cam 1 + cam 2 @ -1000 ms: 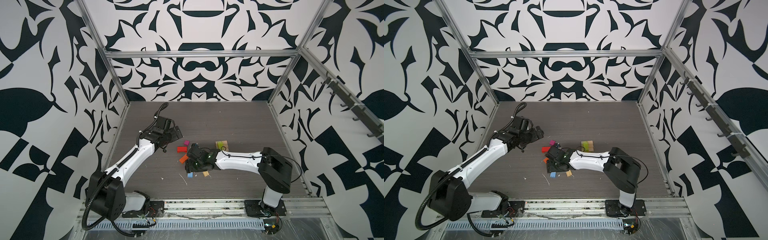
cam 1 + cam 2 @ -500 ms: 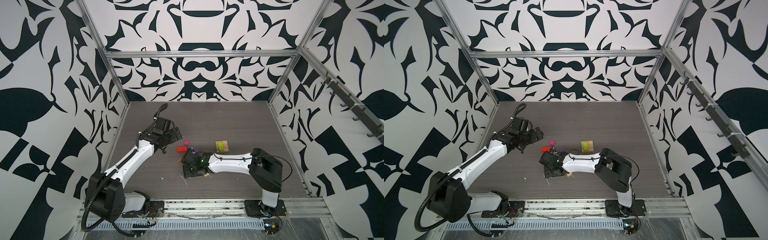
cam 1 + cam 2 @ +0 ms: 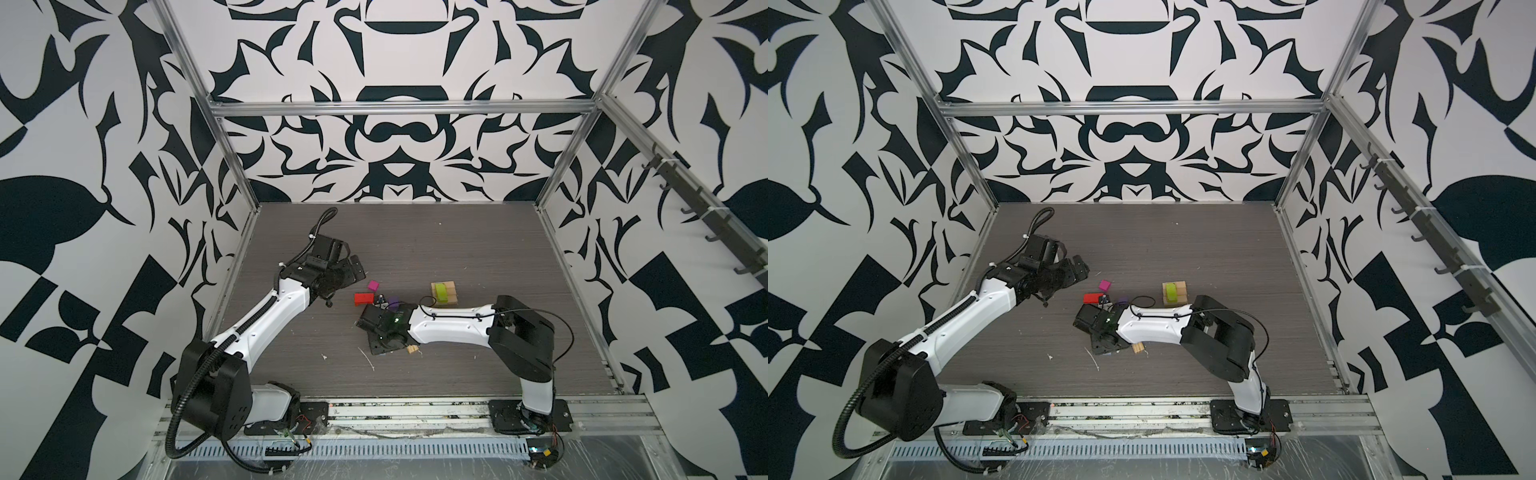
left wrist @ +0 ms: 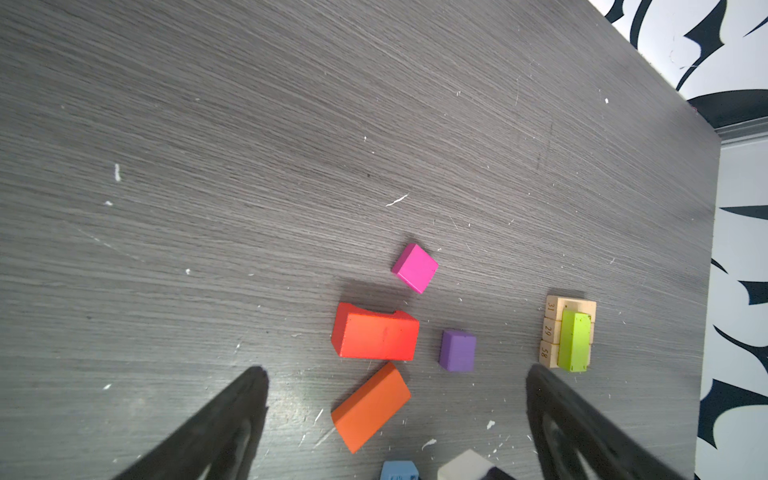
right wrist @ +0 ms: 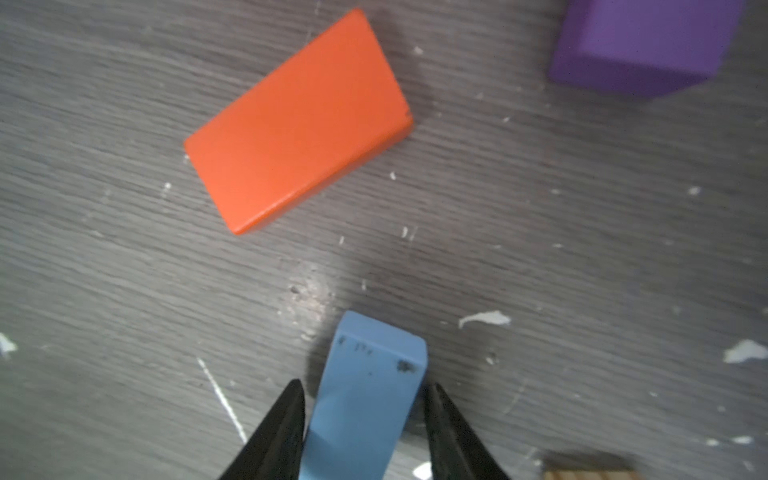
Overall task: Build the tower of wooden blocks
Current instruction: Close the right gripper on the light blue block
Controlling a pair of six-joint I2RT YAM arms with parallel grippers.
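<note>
- Read the clock on the top views, with twelve at the back wall. Nearest you, a loose tan block [image 3: 412,349] lies on the table [image 3: 478,249], at four o'clock from the right gripper [image 5: 365,384].
- Your right gripper sits low over the table with its fingers [image 5: 282,428] on either side of the blue block [image 5: 376,353]. One finger lies against the block and a sliver of shadow shows at the other, so you cannot tell whether it is clamped.
- The orange block [image 5: 297,124] lies flat just past the blue block's end, apart from it.
- The red block [image 3: 364,298] sits at eleven o'clock from that gripper, and the purple cube [image 3: 393,300] at one o'clock.
- The wood block tower [image 3: 451,296] stands at two o'clock. It is three tan planks [image 4: 549,330] side by side, carrying one lime green block [image 3: 439,291] lying flat.
- The magenta cube [image 3: 373,285] rests just beyond the red block, at one o'clock from it.
- Farthest off, your left gripper [image 4: 395,369] hangs at ten o'clock from the magenta cube. Its fingers [image 4: 232,415] are wide apart with nothing between them.
</note>
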